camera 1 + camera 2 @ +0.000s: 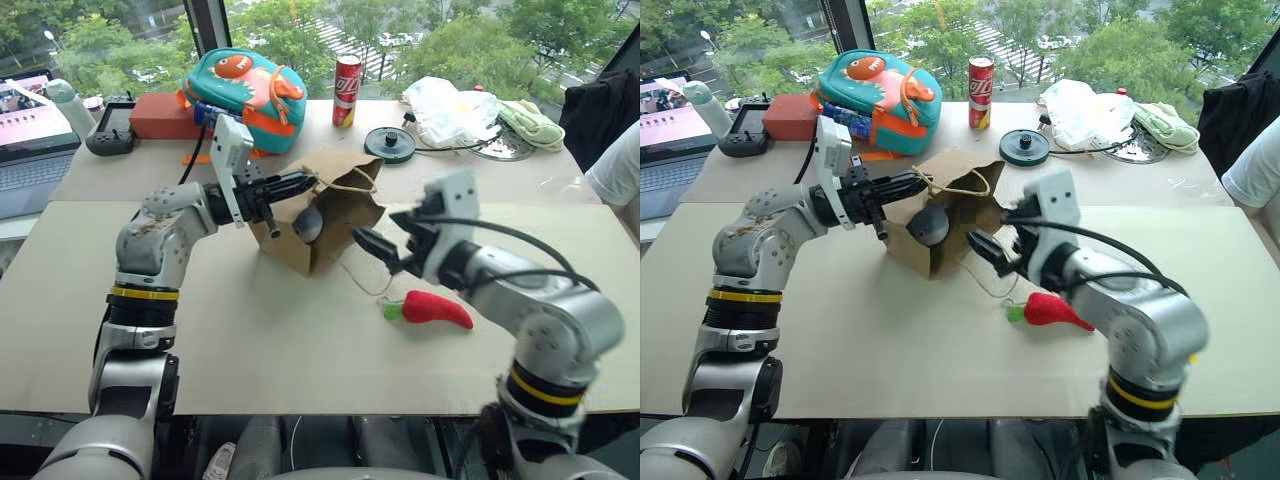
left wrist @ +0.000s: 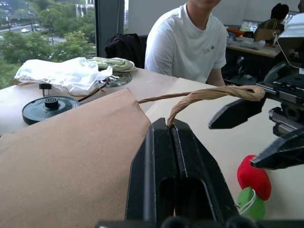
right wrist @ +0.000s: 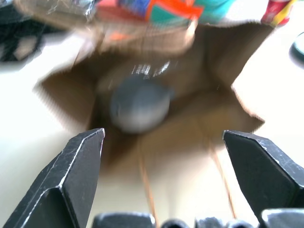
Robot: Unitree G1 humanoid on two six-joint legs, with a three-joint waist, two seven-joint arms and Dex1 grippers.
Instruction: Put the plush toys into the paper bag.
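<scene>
My left gripper [image 1: 290, 187] is pressed together, pinching one twisted handle [image 2: 209, 95] of the paper bag [image 1: 335, 215], which I judge keeps the bag's mouth propped open and facing me so a toy can go in from the front. Bag lies on its side mid-table, plain brown kraft, creased, second loop handle [image 1: 352, 187] hanging from its mouth's lower edge onto the table. Grey-blue plush ball [image 1: 930, 225] sits inside the mouth, round and fuzzy, already bagged as I read it. My right gripper [image 1: 382, 252] is just at 4 o'clock from the bag mouth, fingers [image 3: 78, 156] spread wide, holding nothing, pointed at the opening. Red pepper plush [image 1: 432, 308] lies on the table at about 5 o'clock from the bag, near my right gripper but apart from it; elongated, bright red, green tip [image 1: 393, 310] toward the bag, the bag's second handle beside it. One toy in, one out, so likely half done; pepper looks soft, easy pinch at the middle.
</scene>
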